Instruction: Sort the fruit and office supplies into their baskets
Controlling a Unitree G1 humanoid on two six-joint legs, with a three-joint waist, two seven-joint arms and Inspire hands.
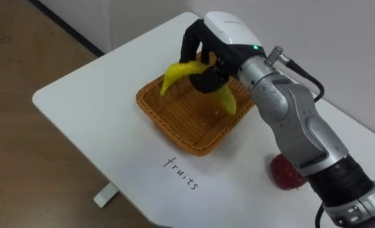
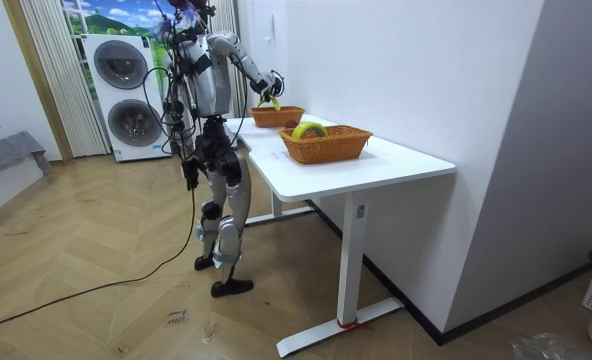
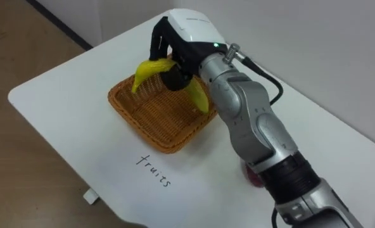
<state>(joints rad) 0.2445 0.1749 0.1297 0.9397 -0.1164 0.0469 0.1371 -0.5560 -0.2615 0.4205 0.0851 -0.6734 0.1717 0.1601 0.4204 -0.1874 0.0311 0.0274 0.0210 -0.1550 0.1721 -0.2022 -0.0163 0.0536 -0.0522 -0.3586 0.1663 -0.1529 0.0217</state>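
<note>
So the right hand (image 1: pixel 222 30) has its fingers curled tight round the middle of the banana (image 1: pixel 178 71), holding it just above the basket (image 1: pixel 168 126), near its 12 o'clock corner. There's loads of bare white surface (image 1: pixel 92 114) from 7 to 10 o'clock of the basket before the edge drops to the floor (image 1: pixel 23 38). It's tighter at 1 o'clock, toward the wall (image 1: pixel 339 31). The banana's long axis runs roughly 9 to 4 o'clock, arched up with both tips drooping. A red fruit (image 1: pixel 281 174) sits on the surface at 4 o'clock, half behind the forearm.
</note>
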